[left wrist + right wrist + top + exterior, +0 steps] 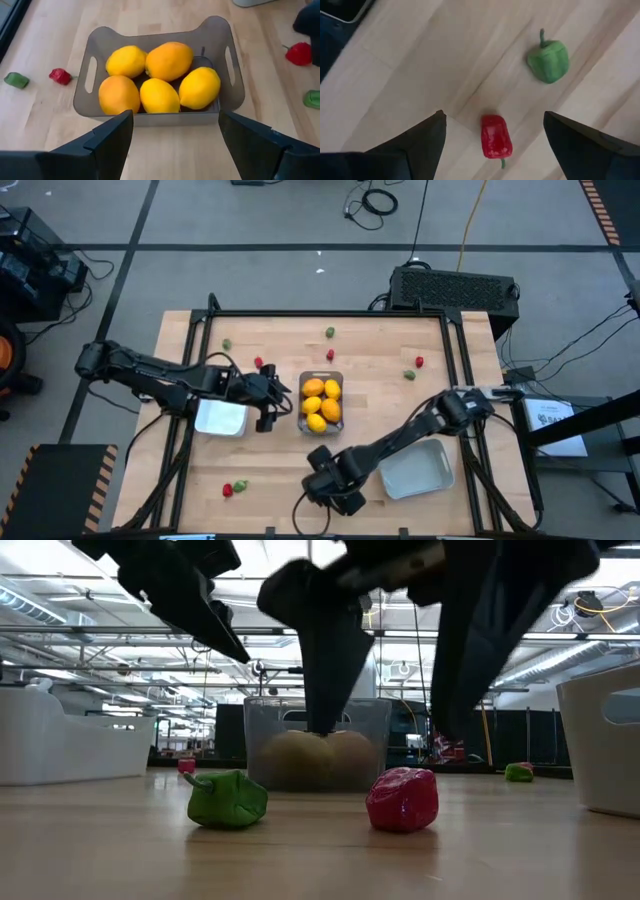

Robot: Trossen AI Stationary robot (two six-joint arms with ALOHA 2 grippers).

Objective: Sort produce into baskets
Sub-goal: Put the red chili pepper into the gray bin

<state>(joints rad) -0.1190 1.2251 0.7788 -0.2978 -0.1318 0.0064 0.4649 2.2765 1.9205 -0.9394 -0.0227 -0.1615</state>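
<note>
A clear bin (322,402) at the table's middle holds several yellow and orange lemon-like pieces (160,75). My left gripper (270,402) is open and empty, level with the bin's left long wall (150,117) and facing it. A white tray (222,418) lies under the left arm. My right gripper (322,480) is open and empty above the table near the front edge. It points toward a red piece (496,136) and a green piece (548,61) that lie on the wood (234,488). A pale grey-blue tray (418,468) lies under the right arm.
Loose pieces lie on the far half of the table: green ones (227,343) (330,332) (409,375) and red ones (258,362) (330,354) (419,361). A black frame rail (330,313) runs round the table. Bare wood lies between the front pieces and the right gripper.
</note>
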